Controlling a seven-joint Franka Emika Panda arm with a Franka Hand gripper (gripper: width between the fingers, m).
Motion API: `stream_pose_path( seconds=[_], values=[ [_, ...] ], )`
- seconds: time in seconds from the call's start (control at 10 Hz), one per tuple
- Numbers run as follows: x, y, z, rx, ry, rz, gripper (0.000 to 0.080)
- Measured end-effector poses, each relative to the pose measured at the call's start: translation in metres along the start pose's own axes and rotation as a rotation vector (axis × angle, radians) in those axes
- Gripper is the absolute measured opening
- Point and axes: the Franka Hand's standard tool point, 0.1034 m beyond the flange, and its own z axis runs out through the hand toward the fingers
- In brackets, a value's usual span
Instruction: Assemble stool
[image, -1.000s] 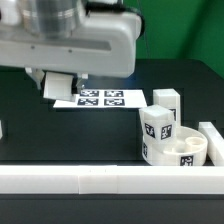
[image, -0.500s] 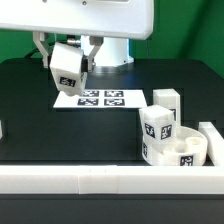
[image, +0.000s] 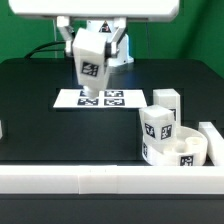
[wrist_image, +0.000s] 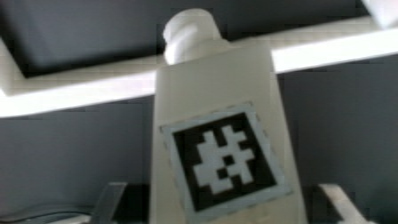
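Observation:
My gripper (image: 91, 40) is shut on a white block leg (image: 90, 58) and holds it in the air above the marker board (image: 100, 98), tag facing the camera. In the wrist view the leg (wrist_image: 217, 120) fills the middle, with a finger (wrist_image: 338, 200) on each side of it. The round white seat (image: 178, 152) lies at the exterior view's right near the front rail. A tagged leg (image: 156, 124) stands upright on the seat. Another leg (image: 166, 101) stands just behind it.
A long white rail (image: 90, 180) runs along the front and another rail (image: 212, 136) stands at the right, boxing in the seat. A small white part (image: 2, 128) shows at the left edge. A rail (wrist_image: 71, 92) also crosses the wrist view.
The gripper has risen and moved toward the exterior view's right, carrying the leg up from near the table to above the marker board. The seat and other legs have not moved.

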Motion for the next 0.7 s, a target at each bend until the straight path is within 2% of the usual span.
stream_pose_path(
  seconds=[0.1, 0.4, 0.5, 0.6, 0.7],
  values=[
    [0.008, -0.006, -0.006, 0.015, 0.095, 0.006, 0.0327],
    [0.008, -0.004, -0.003, 0.001, 0.302, -0.018, 0.0327],
    [0.004, -0.005, -0.001, 0.003, 0.29, -0.006, 0.0327],
    [0.0, -0.017, -0.008, 0.033, 0.31, 0.049, 0.0327],
    [-0.003, -0.041, -0.012, 0.07, 0.311, 0.07, 0.0327]
  ],
)
